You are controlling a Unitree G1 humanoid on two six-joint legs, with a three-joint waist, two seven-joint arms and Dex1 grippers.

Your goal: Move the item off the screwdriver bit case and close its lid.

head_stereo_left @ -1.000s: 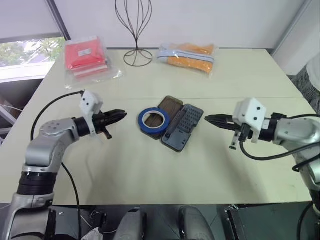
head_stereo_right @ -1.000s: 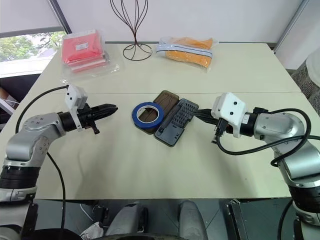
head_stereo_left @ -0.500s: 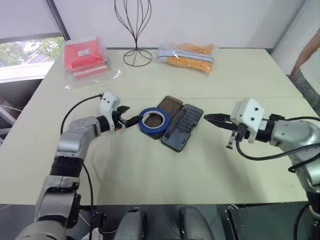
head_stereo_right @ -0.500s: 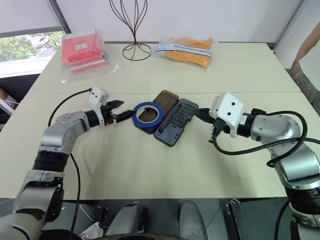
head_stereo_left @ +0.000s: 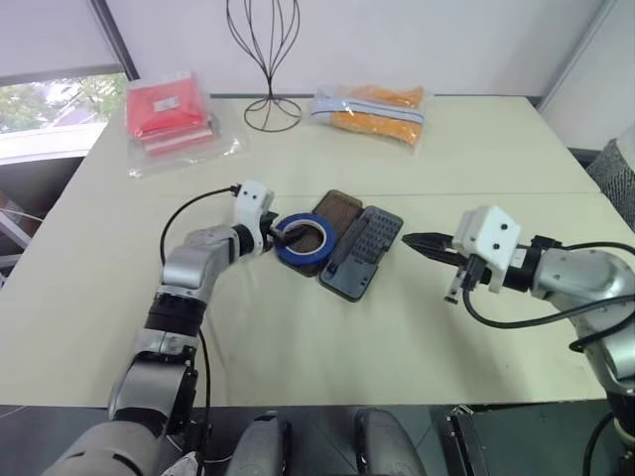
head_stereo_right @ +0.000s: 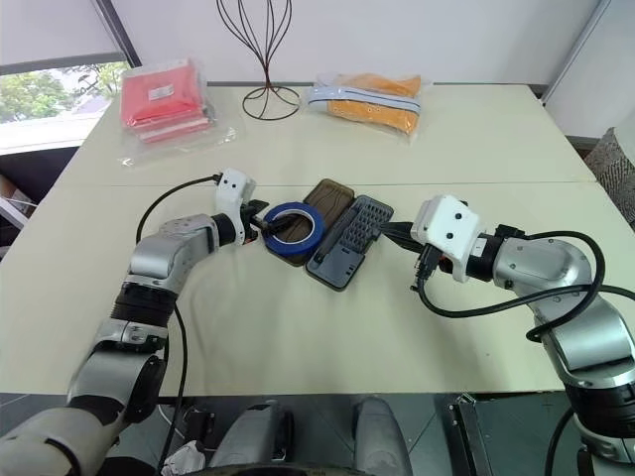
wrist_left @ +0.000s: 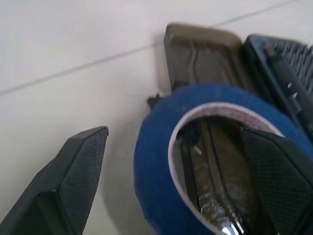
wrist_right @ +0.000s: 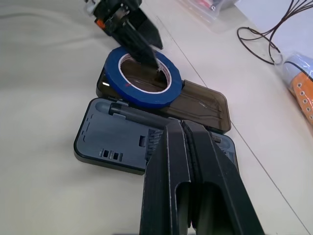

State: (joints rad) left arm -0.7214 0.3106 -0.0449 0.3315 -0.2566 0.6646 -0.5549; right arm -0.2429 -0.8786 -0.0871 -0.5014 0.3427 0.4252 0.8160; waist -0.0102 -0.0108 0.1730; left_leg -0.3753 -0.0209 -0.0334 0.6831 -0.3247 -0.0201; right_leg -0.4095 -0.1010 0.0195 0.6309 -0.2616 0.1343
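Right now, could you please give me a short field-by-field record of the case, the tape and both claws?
tape ring: blue, white core, lying on the lid
lid: smoky brown, open flat beside the tray
bit case tray: dark grey-blue, rows of bits showing
left claw: open, one finger inside the ring, the other outside it
right claw: shut, apart from the tray, holding nothing
table: cream, also bears a red packet and an orange packet
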